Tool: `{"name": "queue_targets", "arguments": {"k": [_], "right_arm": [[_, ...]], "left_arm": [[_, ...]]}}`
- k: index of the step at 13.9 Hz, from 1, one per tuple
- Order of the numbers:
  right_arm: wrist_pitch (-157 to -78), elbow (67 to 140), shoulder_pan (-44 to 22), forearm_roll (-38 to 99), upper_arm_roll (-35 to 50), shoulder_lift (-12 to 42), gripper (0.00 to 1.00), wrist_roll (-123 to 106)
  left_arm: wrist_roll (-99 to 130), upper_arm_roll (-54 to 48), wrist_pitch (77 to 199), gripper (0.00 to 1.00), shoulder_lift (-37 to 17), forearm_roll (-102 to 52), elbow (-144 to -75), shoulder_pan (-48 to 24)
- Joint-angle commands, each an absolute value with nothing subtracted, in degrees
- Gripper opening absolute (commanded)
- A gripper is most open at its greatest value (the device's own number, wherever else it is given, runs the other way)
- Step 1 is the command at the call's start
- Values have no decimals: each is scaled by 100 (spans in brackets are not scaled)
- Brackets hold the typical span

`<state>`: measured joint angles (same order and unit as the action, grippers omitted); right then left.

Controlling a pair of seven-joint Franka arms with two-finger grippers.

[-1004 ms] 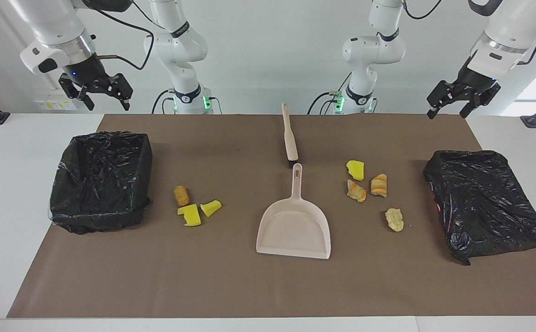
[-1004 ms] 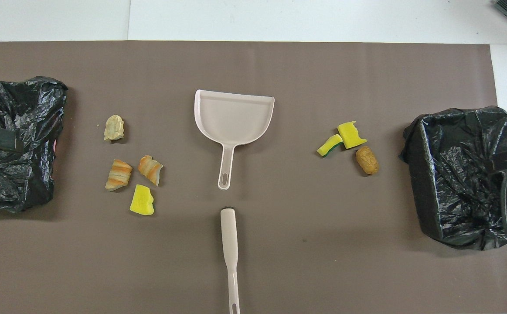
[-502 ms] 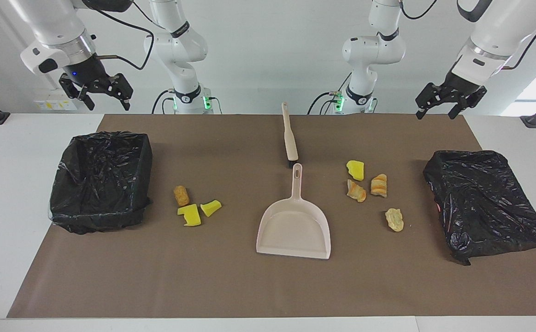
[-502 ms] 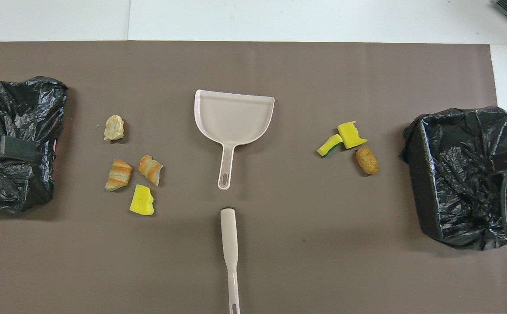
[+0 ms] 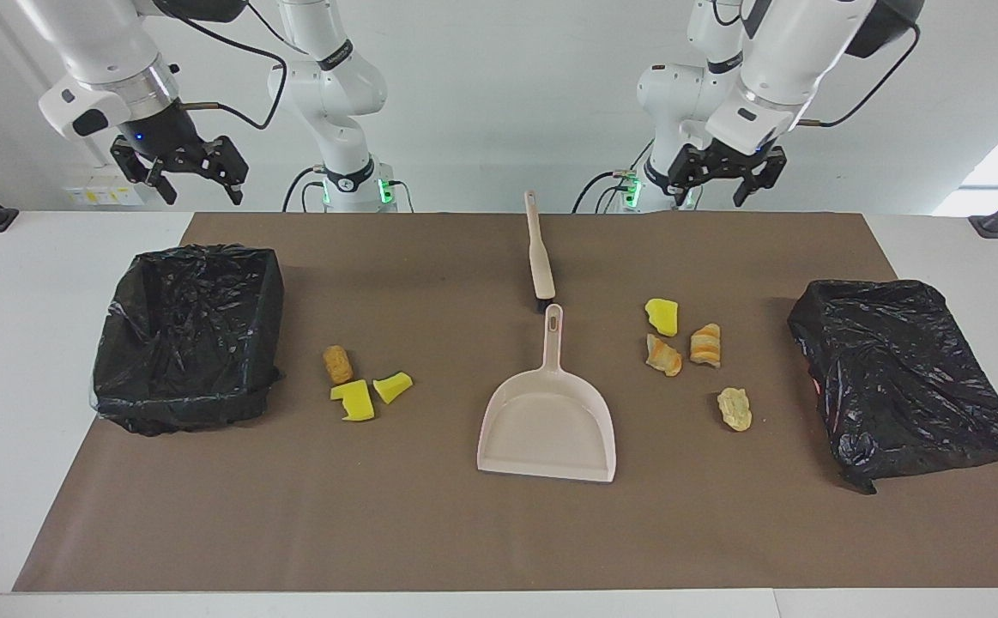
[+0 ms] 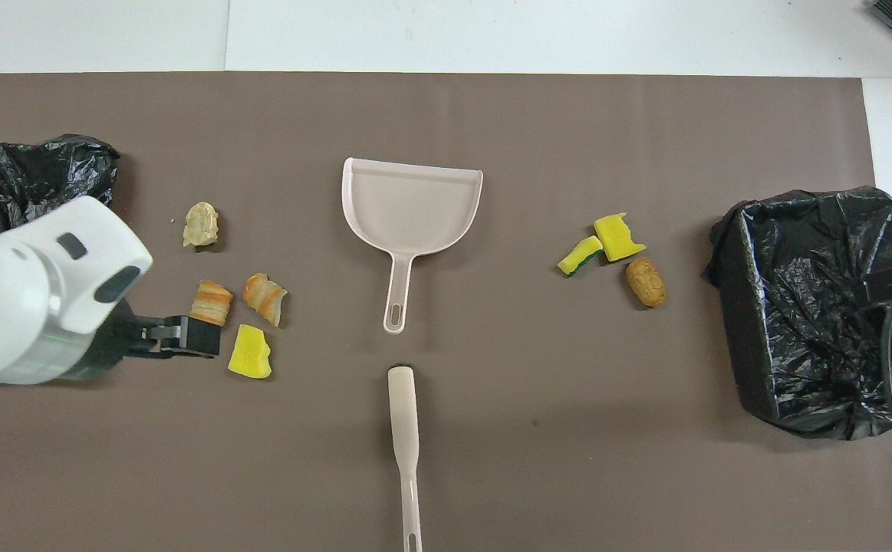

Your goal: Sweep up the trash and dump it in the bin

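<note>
My left gripper (image 5: 726,176) has swung in from the bin (image 5: 902,378) at its end toward the table's middle, jaws wide and empty; the right gripper (image 5: 179,172) waits, open, up by the other bin (image 5: 190,335). The trash lies in two clusters beside the dustpan (image 5: 547,421): four scraps (image 5: 692,356) and three scraps (image 5: 361,382). I'd bring the left down squarely over the brush (image 5: 539,253) handle. From overhead, the arm covers part of its bin, and the brush's bristles are hard to make out.
</note>
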<state>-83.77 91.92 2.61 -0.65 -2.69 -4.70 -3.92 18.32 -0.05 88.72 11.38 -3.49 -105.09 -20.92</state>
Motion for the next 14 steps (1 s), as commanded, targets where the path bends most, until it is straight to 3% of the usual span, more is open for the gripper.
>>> {"name": "queue_targets", "arguments": {"k": [1,7,10,14], "right_arm": [[-8367,9308,299,9,-237,-598,100,-536],[-8603,9325,282,-88,-229,-598,100,-1174],[-8815,9544,281,44,-97,-615,100,-1310],[-9649,9992,273,175,324,-475,100,-652]], "left_arm": [[2669,79,9420,100,1511,-325,-11406,-2915],[3927,79,10614,100,1529,-519,-12487,-4524],[4402,79,11589,100,1276,-527,-13295,-5324],[5052,70,12523,100,1012,-554,-13939,-5861]]}}
